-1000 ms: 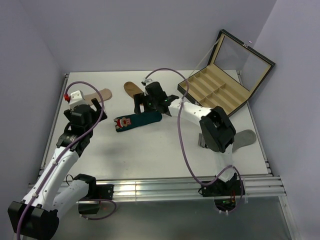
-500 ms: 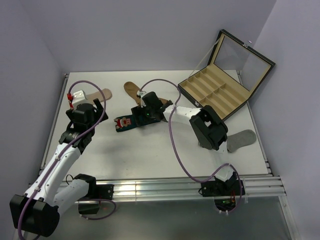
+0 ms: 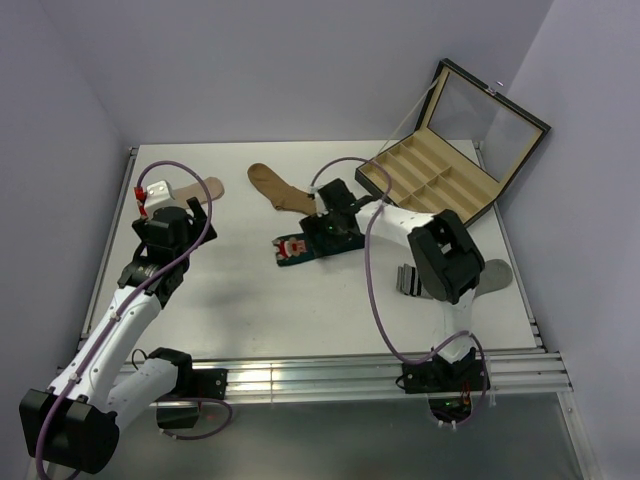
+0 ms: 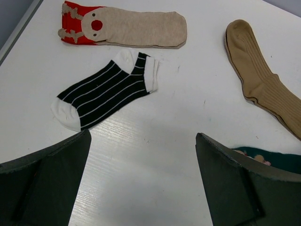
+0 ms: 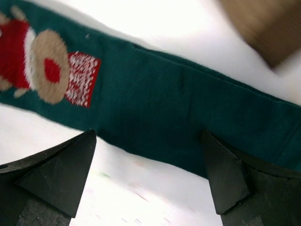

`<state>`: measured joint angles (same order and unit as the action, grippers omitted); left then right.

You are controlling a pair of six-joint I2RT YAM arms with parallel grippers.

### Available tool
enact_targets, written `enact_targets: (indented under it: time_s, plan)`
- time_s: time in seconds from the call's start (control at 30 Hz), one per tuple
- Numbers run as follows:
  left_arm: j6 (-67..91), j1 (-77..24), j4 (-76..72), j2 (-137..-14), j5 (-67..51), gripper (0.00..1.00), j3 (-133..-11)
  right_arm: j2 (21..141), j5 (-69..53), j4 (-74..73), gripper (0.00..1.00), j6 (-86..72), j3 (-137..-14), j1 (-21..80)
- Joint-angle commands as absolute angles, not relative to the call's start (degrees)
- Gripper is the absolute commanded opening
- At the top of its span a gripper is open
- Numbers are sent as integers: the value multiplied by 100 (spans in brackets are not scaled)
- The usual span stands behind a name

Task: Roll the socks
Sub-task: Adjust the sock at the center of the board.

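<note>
While the brown sock (image 4: 263,84) looks ribbed, the teal sock (image 5: 188,122) lies flat.

You have bright, even, diffuse light that seems to come from overhead. In the top view the white table (image 3: 300,300) reads clean, with only soft, short shadows under the arms (image 3: 120,320). Glare streaks the metal rail (image 3: 300,372) at the near edge. In the left wrist view the glossy surface throws a pale sheen just below the striped sock (image 4: 106,92), which is sharp, while the fingers of the left tool (image 4: 141,141) are dark and soft-edged. The right wrist view is smeared, possibly by motion blur. The teal sock (image 5: 188,117) and brown sock (image 5: 263,28) lose their edges, and the table is blown out to white.
</note>
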<state>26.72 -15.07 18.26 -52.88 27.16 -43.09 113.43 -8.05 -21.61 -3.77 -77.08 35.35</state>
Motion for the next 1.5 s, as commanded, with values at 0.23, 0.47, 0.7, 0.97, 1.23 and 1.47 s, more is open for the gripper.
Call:
enact_targets:
  time_s: [0.23, 0.47, 0.7, 0.97, 1.23, 1.47]
  plan:
    - [2768, -1503, 1687, -5230, 2681, 99, -4456, 9940, 148, -1679, 91, -1440, -7443, 3497]
    - [2786, -1503, 1688, -5229, 2672, 99, -4447, 10792, 607, -1775, 62, -1741, -8471, 3778]
    - [2769, -1503, 1696, -5221, 2672, 99, -4447, 11627, 809, -1951, 58, -1459, -9114, 4384]
    - [2760, -1503, 1705, -5194, 2654, 100, -4456, 11839, 598, -2074, 53, -906, -8912, 4895]
    - [2777, -1503, 1714, -5150, 2619, 99, -4439, 11628, -149, -2627, 54, -413, -8280, 5062]
    - [2786, -1503, 1731, -5133, 2593, 100, -4447, 11085, -518, -3093, 56, -246, -7744, 5071]
